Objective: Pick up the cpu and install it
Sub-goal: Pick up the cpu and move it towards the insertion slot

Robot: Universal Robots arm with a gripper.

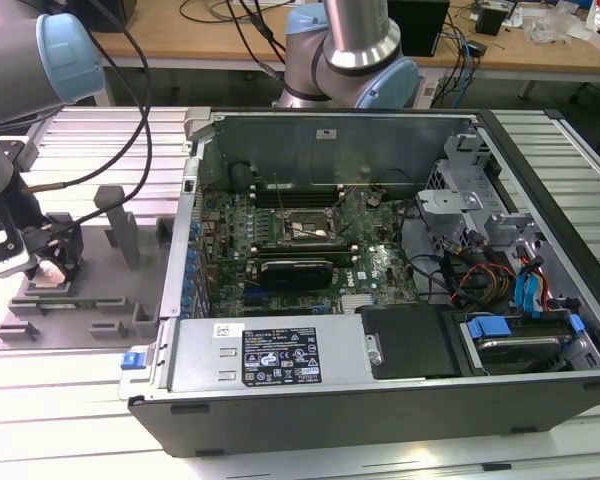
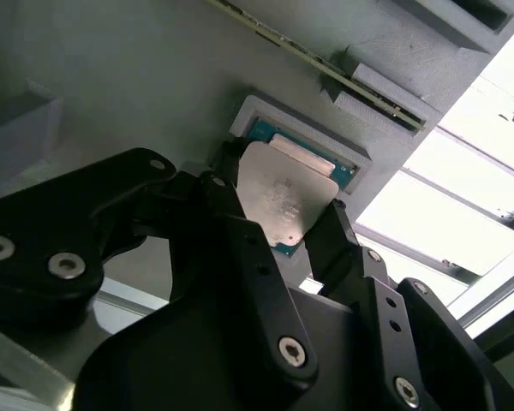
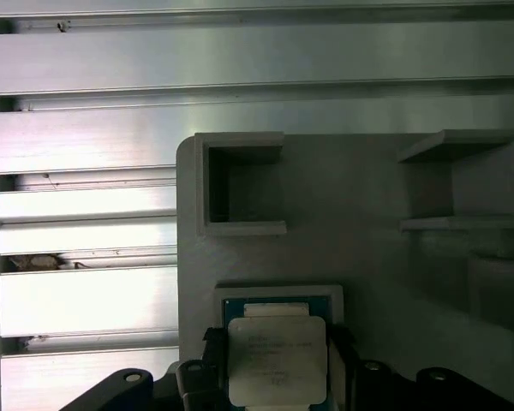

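In the exterior view, the gripper (image 1: 48, 268) hangs low over a grey fixture plate (image 1: 95, 255) at the exterior view's left, well apart from the open computer case (image 1: 330, 375) and its motherboard socket (image 1: 305, 226). The cpu shows there as a small pale patch at the fingertips.

Both wrist views show the cpu (image 2: 283, 193) (image 3: 277, 360) lying silver side up in a raised square pocket (image 2: 325, 127) (image 3: 278, 292) of the plate. The gripper (image 2: 281, 199) (image 3: 276, 344) is closed on it, with 2 dark fingers (image 2: 225, 171) against opposite edges. The other 2 edges are bare, with green board showing inside the pocket rim.

In the first wrist view, 2 open box-shaped holders (image 3: 240, 184) stand beyond the pocket. The plate's edge runs close beside the pocket, where the slatted tabletop (image 3: 86, 300) begins.
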